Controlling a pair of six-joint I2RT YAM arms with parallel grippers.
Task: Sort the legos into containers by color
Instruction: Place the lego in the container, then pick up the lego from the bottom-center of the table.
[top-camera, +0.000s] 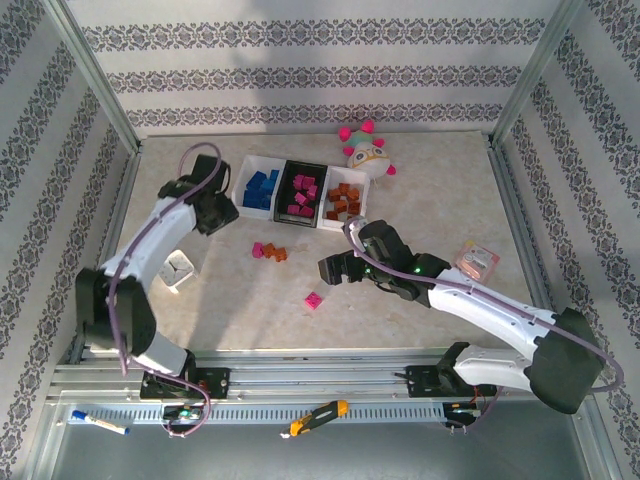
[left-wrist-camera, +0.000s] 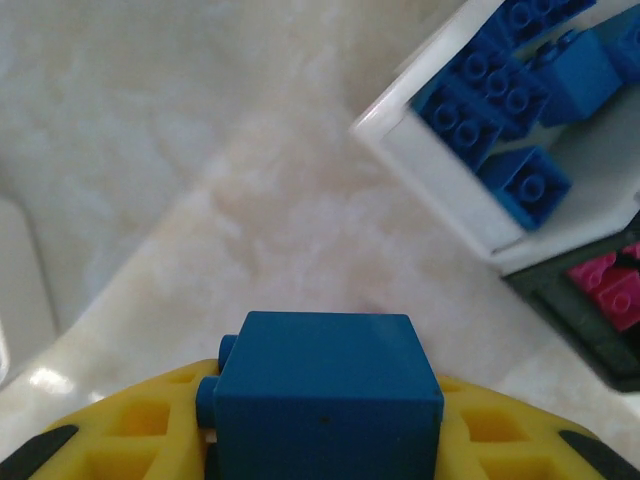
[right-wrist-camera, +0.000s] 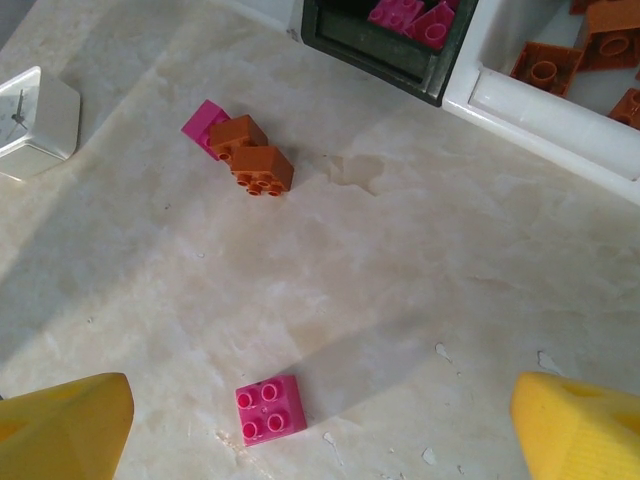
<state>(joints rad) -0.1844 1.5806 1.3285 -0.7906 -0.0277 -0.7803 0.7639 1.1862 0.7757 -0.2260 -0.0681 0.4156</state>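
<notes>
The left end effector (top-camera: 213, 208) grips a blue brick (left-wrist-camera: 325, 390) beside its matching bin (left-wrist-camera: 430, 170), seemingly for dropping in, while the right end effector (top-camera: 335, 268) hangs wide open and empty over a pink brick (right-wrist-camera: 270, 410).

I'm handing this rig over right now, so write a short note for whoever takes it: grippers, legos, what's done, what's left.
Left gripper: shut on a blue lego, beside the left white bin.
Right gripper: open, near a loose pink lego.
Done: blues in that bin, pinks in the black bin, orange-browns in the right white bin.
Left: the held blue, the loose pink, and a cluster of one pink brick and two orange-brown bricks on the table.
</notes>
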